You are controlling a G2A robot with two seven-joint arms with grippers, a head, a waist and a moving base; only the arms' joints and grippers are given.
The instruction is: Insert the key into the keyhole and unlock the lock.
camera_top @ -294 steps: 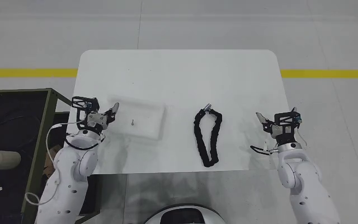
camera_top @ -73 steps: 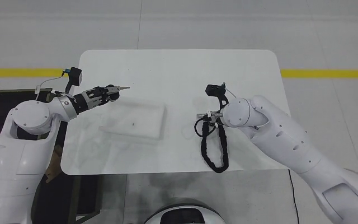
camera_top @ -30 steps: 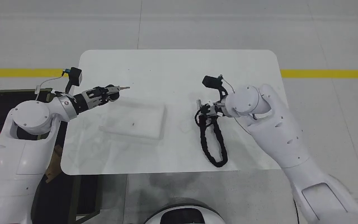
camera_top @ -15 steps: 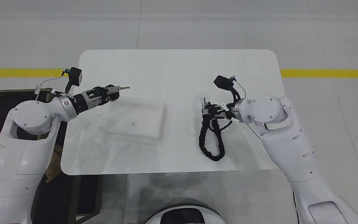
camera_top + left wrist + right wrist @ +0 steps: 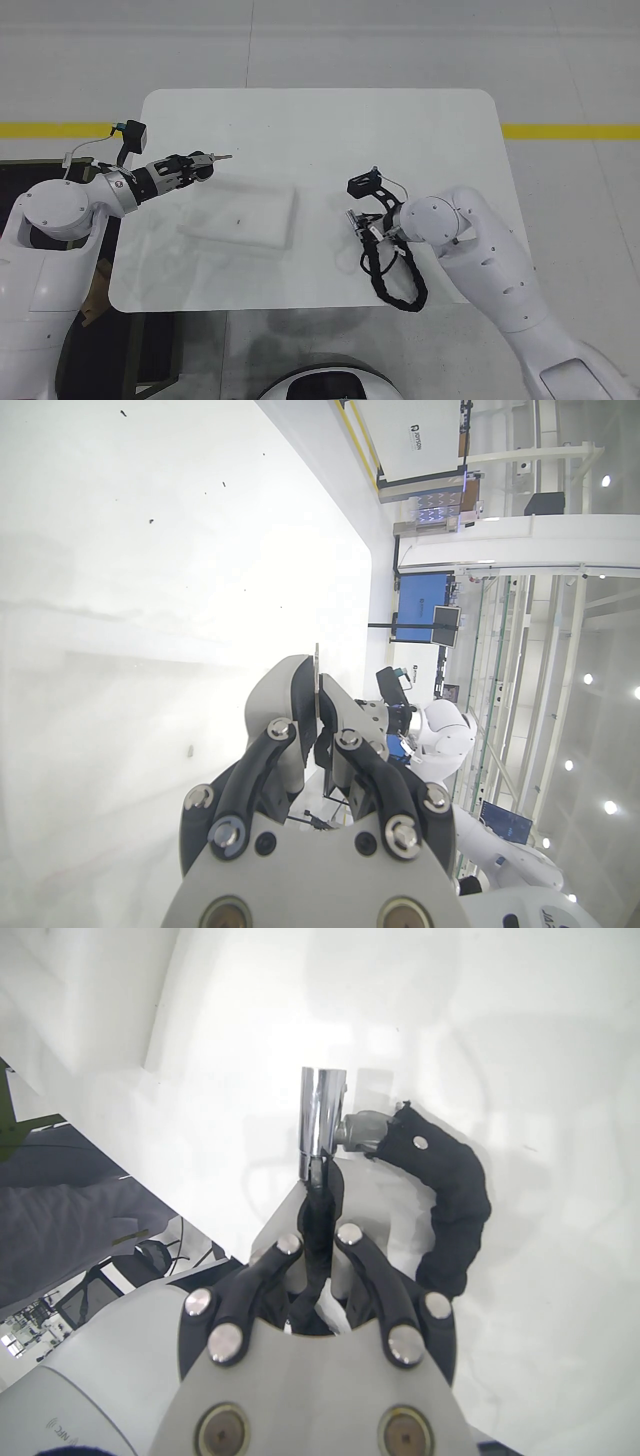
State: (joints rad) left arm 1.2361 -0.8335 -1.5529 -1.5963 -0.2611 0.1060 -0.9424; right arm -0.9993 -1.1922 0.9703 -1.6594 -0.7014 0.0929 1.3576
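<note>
- Holding the key (image 5: 222, 156) by its head, the left end effector (image 5: 205, 160) is clamped together on it. The blade projects forward past the fingertips (image 5: 300, 680), above the left part of the worktop (image 5: 320, 120) and clear of its surface.
- A white pad (image 5: 245, 215) lies flat on the worktop between the two arms, nearer the left one. A small dark speck marks its middle.
- The right end effector (image 5: 372, 232) is clamped on the chain lock (image 5: 395, 285), gripping the black sleeve just behind the metal cylinder (image 5: 320, 1118). The rest of the chain loops down onto the worktop near the front edge.
- Step in hand, as judged: each part is grasped and the two are well apart, so presentation for insertion is under way. Insertion is not yet done.
- The next move calls for bringing blade and cylinder together and lining the blade up with the cylinder's axis. Which end carries the keyhole cannot be told.
- Count: one key, one chain lock, one pad, two end effectors.
</note>
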